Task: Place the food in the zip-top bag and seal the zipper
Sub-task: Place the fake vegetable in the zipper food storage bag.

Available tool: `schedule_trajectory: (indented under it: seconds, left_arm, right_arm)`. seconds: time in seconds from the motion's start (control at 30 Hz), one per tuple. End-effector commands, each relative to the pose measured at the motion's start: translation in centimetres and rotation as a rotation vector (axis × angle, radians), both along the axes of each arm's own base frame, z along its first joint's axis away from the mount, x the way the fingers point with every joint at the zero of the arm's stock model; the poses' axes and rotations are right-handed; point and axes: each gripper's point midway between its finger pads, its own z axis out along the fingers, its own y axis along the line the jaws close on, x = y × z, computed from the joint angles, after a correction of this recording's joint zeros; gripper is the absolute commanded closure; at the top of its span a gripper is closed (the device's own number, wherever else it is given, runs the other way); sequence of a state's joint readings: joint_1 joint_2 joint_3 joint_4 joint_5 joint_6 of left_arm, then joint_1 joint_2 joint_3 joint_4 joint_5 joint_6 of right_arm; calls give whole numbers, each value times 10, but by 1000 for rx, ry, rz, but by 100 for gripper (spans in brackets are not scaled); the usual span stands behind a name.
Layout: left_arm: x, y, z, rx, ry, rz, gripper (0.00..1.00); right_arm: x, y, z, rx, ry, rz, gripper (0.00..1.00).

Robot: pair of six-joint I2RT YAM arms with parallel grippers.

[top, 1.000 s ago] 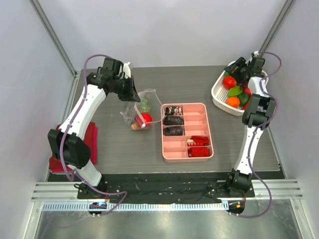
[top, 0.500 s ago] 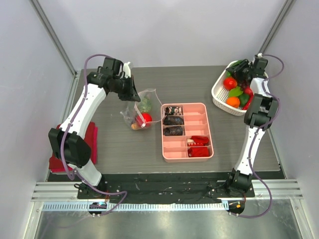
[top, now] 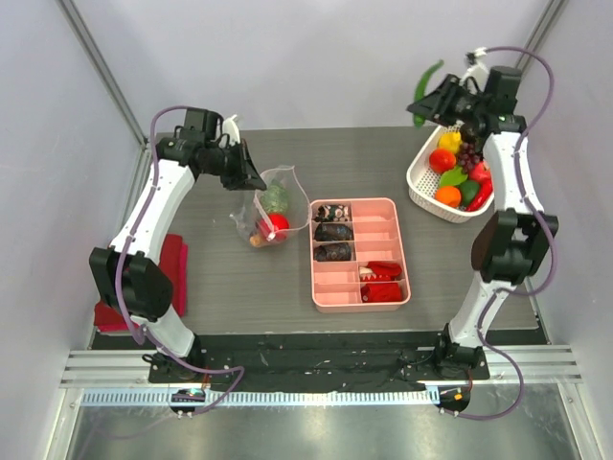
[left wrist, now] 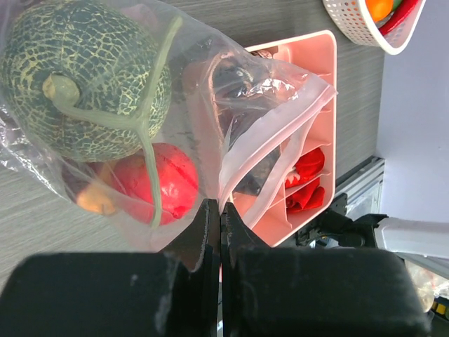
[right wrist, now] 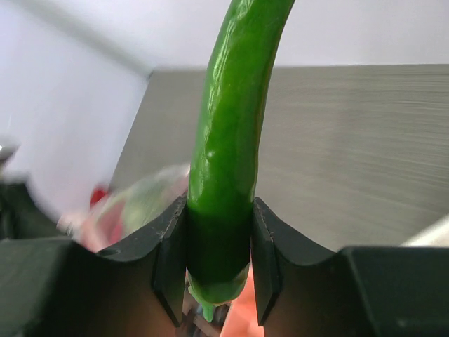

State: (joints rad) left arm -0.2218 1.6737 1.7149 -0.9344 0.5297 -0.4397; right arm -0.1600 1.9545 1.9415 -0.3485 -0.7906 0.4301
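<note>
- right hand (right wrist: 219, 260): clamped on a green pepper (right wrist: 228, 126), held high above the white basket (top: 418, 192).
- left hand (left wrist: 219, 225): pinched shut on the zip-top bag (left wrist: 280, 98) rim.
- zip-top bag: contains melon (left wrist: 84, 77) and tomato (left wrist: 165, 182), just beside the pink tray (top: 369, 201) on the bench (top: 364, 153).

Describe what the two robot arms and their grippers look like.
Both the left arm and the right arm have slim white links, black joints and a looping purplish cable. The left gripper and right gripper are matte black with blocky fingers.

One bag (top: 280, 190) (three foods (top: 279, 224) inside), one tray (top: 406, 278), one basket (top: 414, 182)
</note>
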Motion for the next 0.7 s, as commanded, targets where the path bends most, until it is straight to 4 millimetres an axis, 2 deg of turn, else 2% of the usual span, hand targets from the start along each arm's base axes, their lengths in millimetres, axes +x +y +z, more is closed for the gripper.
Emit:
schedule_trajectory:
  seconds: [0.0, 0.03, 0.07, 0.1, 0.13, 0.17, 0.23, 0.27, 0.33, 0.43, 0.5, 0.57, 0.67]
  left_arm:
    - [-1, -9, 23, -76, -66, -31, 100]
    - [-3, -9, 21, -76, -61, -30, 100]
    - [-2, -9, 22, -80, -74, -31, 100]
    - [-4, -8, 24, -81, -82, -30, 100]
    - [-4, -7, 21, -72, -86, -27, 100]
    - [-4, -7, 22, -73, -99, -26, 100]
    - [-7, -5, 24, -72, -110, -26, 100]
    - [-9, -5, 23, -70, -109, -25, 100]
    - [-11, -4, 24, -70, -117, -27, 100]
    - [-13, -4, 26, -73, -126, -25, 100]
    - [-14, -3, 24, -71, -122, -26, 100]
    - [-15, -4, 25, -72, -126, -29, 100]
    - [-18, -4, 24, -73, -124, -32, 100]
  right_arm:
    - [-118, 107, 22, -181, -69, 404, 99]
    - [-136, 121, 15, -190, -43, 455, 99]
    - [-167, 135, 14, -190, 6, 516, 99]
    - [-191, 159, 5, -243, -26, 633, 99]
    - [-210, 171, -2, -290, -22, 701, 99]
    - [-235, 176, -18, -331, 59, 762, 99]
    - [-266, 193, -39, -404, 115, 876, 99]
    - [-283, 194, -48, -396, 198, 916, 99]
    - [-305, 201, -60, -355, 289, 977, 99]
    - [-326, 203, -77, -343, 360, 1026, 99]
    - [-343, 214, -83, -351, 391, 1087, 99]
    - [-348, 225, -88, -357, 403, 1116, 99]
    - [-338, 239, -90, -328, 446, 1103, 99]
